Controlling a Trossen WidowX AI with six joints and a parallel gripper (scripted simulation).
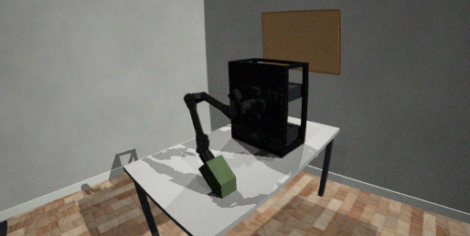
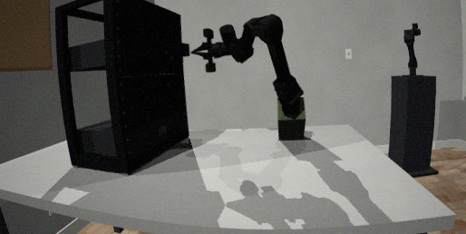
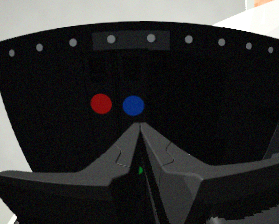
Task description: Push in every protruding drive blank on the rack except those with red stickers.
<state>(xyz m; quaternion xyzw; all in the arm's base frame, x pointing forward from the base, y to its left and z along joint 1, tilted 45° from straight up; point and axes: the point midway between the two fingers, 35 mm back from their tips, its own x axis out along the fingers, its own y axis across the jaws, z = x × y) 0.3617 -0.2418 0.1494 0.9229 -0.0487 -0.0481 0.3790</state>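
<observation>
The black rack [image 2: 122, 80] stands at the far left of the white table; it also shows in the top view [image 1: 268, 105]. One short black drive blank [image 2: 184, 49] sticks out of the upper front. My gripper [image 2: 194, 51] is shut and empty, level with that blank, its tips just in front of it; I cannot tell whether they touch. In the wrist view the shut fingertips [image 3: 139, 131] point at the dark rack front, just below a red sticker [image 3: 101, 103] and a blue sticker [image 3: 133, 104]. A small green spot [image 3: 140, 169] shows in the gap between the fingers.
The arm's green base [image 1: 218, 176] sits near the table's back edge. A black pedestal with a camera [image 2: 412, 122] stands on the floor beyond the table's right side. A cork board [image 1: 302, 40] hangs on the wall behind the rack.
</observation>
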